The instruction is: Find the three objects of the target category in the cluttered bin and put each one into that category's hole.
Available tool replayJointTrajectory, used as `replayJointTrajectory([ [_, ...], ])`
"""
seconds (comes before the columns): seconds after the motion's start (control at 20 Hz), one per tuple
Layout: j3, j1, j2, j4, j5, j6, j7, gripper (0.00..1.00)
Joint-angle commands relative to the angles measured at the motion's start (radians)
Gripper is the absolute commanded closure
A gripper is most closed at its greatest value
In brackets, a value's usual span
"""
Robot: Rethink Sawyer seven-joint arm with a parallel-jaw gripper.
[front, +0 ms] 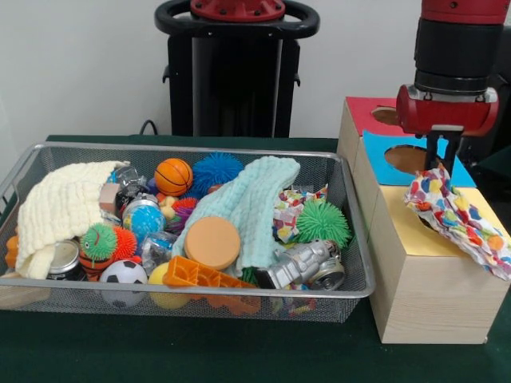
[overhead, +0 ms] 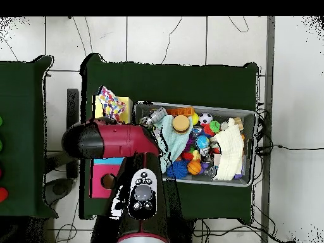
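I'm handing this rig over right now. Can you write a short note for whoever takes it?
Gripper: over the yellow box top, shut on a patterned cloth that drapes across the top and over its edge.
Bin: still holds a cream cloth, a light blue cloth and a patterned piece among balls and toys.
Done: nothing visibly in a hole yet.
Left: drop this cloth in, then find the others.

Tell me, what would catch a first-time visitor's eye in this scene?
Probably the wire mesh bin, crammed with bright toys: spiky balls, a small basketball, a cream cloth draped over its left end. Next, the red and black arm's gripper at the upper right, dangling a multicoloured spotted cloth over the yellow top of the wooden box beside the bin.
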Motion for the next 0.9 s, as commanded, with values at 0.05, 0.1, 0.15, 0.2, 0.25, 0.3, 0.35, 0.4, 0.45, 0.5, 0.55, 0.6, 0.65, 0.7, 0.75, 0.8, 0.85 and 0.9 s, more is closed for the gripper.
replayJointTrajectory([
  [0.05, 0.075, -0.023, 0.065, 0.004, -0.055, 0.035, 0.03, 1.0],
  [0.1, 0.073, -0.021, 0.069, 0.003, -0.056, 0.032, 0.032, 1.0],
  [0.15, 0.071, -0.019, 0.073, 0.005, -0.058, 0.025, 0.035, 1.0],
  [0.2, 0.069, -0.017, 0.077, 0.007, -0.06, 0.018, 0.038, 1.0],
  [0.25, 0.068, -0.017, 0.08, 0.009, -0.06, 0.014, 0.039, 1.0],
  [0.3, 0.067, -0.017, 0.083, 0.011, -0.061, 0.01, 0.041, 1.0],
  [0.35, 0.066, -0.016, 0.092, 0.007, -0.062, 0.003, 0.042, 1.0],
  [0.4, 0.068, -0.016, 0.099, 0.005, -0.062, -0.005, 0.043, 1.0],
  [0.45, 0.07, -0.017, 0.106, 0.004, -0.062, -0.012, 0.044, 1.0],
  [0.5, 0.07, -0.016, 0.111, 0.003, -0.061, -0.02, 0.046, 1.0],
  [0.55, 0.072, -0.016, 0.117, 0.002, -0.06, -0.028, 0.049, 1.0],
  [0.6, 0.074, -0.016, 0.118, 0.002, -0.059, -0.03, 0.049, 1.0],
  [0.65, 0.076, -0.015, 0.12, 0.003, -0.058, -0.036, 0.053, 1.0],
  [0.7, 0.078, -0.014, 0.122, 0.004, -0.055, -0.039, 0.056, 1.0],
  [0.75, 0.078, -0.009, 0.126, 0.002, -0.053, -0.046, 0.063, 1.0],
  [0.8, 0.079, -0.004, 0.13, 0.0, -0.05, -0.052, 0.07, 1.0],
  [0.85, 0.08, 0.0, 0.137, -0.004, -0.045, -0.059, 0.077, 1.0],
  [0.9, 0.081, 0.005, 0.144, -0.008, -0.041, -0.066, 0.085, 1.0],
])
